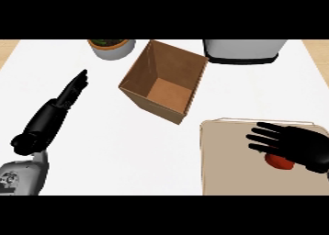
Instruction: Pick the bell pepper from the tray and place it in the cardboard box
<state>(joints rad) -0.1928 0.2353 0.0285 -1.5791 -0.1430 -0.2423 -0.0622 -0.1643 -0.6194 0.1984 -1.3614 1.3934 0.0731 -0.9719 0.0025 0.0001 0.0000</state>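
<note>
**Task status.** The pick step is in hand and nothing is transferred yet. The bell pepper (281, 162) lies on the tray (218, 156), toward the tray's right side, partly covered by my right hand (296, 146).

**Right hand.** It is positioned over the tray, directly above the pepper. Its fingers (265, 136) are straight and spread, pointing toward the tray's left side, and are not curled round the pepper. I cannot tell whether the palm touches it.

**Left hand** (73, 88). It is well apart from the tray, to the tray's left and farther back, over the bare tabletop (127, 151). Its fingers are straight and together, holding nothing. The hand is at rest.

**Containers.**
1. Tray: holds the pepper only, as far as my hand lets me see.
2. Cardboard box (145, 69): stands just behind the tray's back left corner, apart from it, with the opening upward. Its floor shows and nothing lies in it.
3. Plant pot (114, 49): far behind the tray, beyond the box. It holds soil and some green.

**Remaining steps, as I judge them.** Close the fingers round the pepper and lift it off the tray. Carry it back and left from the tray to above the box opening, then release.
</note>
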